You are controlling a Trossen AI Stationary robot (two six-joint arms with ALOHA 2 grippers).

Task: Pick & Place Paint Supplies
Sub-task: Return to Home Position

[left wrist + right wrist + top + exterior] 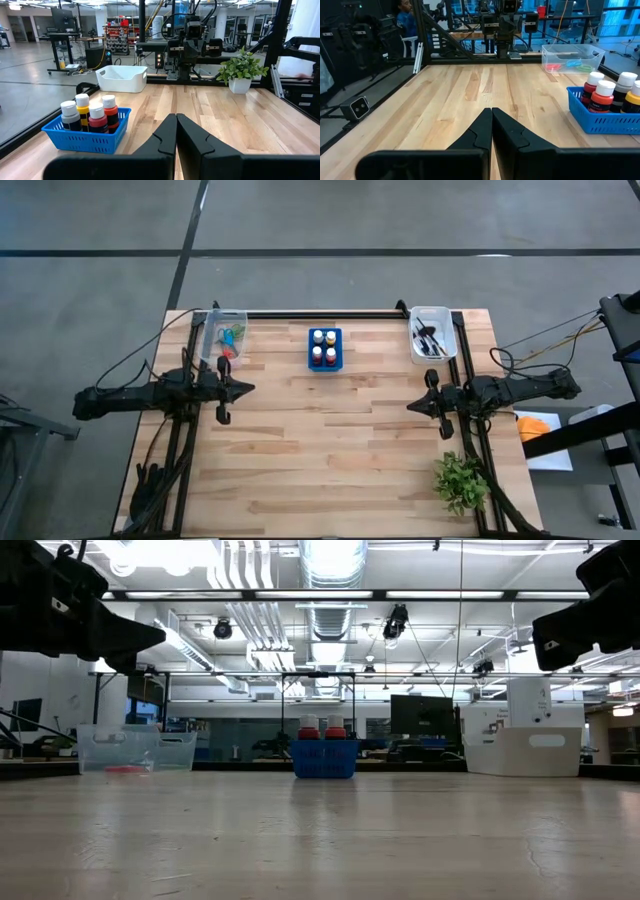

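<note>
We see broad bare table (330,450) between the left gripper (176,118) by the left edge and the right gripper (491,111) by the right, both claws pinched closed, empty. Red, green and blue scissors (232,335) lie in the transparent bin (570,52), far left corner

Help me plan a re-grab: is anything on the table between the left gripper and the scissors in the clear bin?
Nothing visible does. The table between the left gripper and the transparent bin is bare; only the bin's own wall surrounds the scissors. The blue bottle holder stands aside.
</note>
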